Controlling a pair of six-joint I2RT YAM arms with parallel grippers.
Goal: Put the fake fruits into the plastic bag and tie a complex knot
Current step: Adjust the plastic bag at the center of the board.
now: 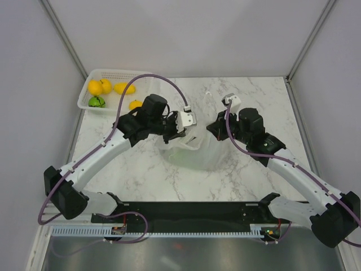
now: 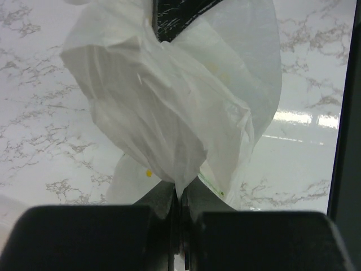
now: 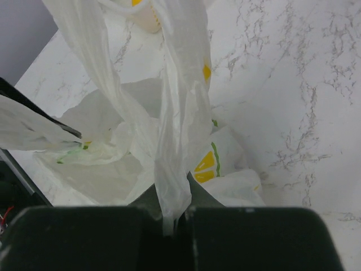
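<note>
Sitting inside left claw (image 2: 179, 196) (plastic bag (image 2: 169, 107))

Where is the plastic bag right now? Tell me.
In the top view the plastic bag sits mid-table between the left pincer and the right pincer, both shut on it; the white basket is at the far left.

The plastic bag (image 1: 189, 149) sits mid-tabletop (image 1: 259, 96), between the left end effector (image 1: 181, 131) on its left and the right end effector (image 1: 214, 127) on its right, each pinching a strip of it. The fake fruits (image 1: 101, 87) lie in the basket (image 1: 110, 71) at the far left corner, behind the left arm and well apart from the bag.
</note>
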